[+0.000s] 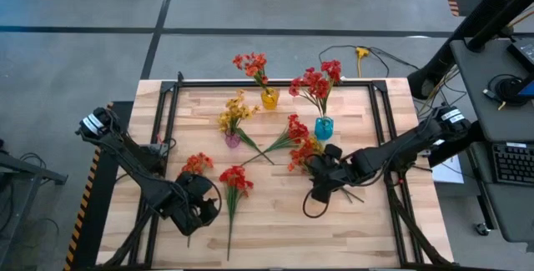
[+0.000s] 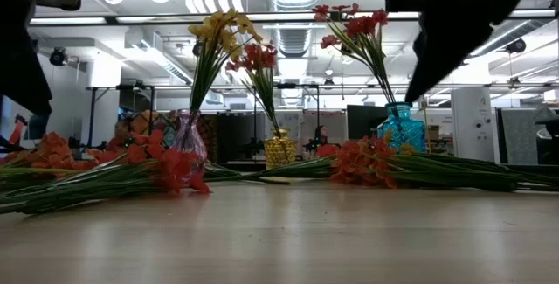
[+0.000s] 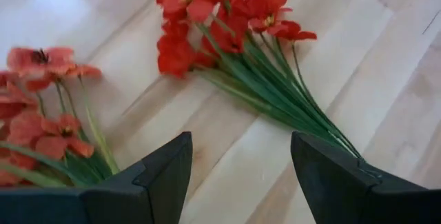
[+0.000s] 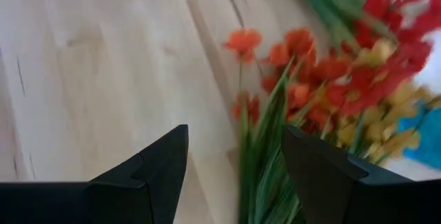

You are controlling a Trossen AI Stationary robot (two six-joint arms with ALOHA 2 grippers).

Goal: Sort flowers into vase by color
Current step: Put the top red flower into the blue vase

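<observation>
Left claw (image 1: 200,207) hangs open beside the loose red spray (image 1: 234,179), lining up a pick; right claw (image 1: 324,183) gapes empty over the orange bunch (image 1: 304,150) by the blue vase (image 1: 324,127).

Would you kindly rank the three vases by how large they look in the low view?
1. Blue vase, largest.
2. Purple vase, slightly smaller; flowers lying in front hide its base, so this is unsure.
3. Yellow vase, smallest, though it stands farther back.
</observation>
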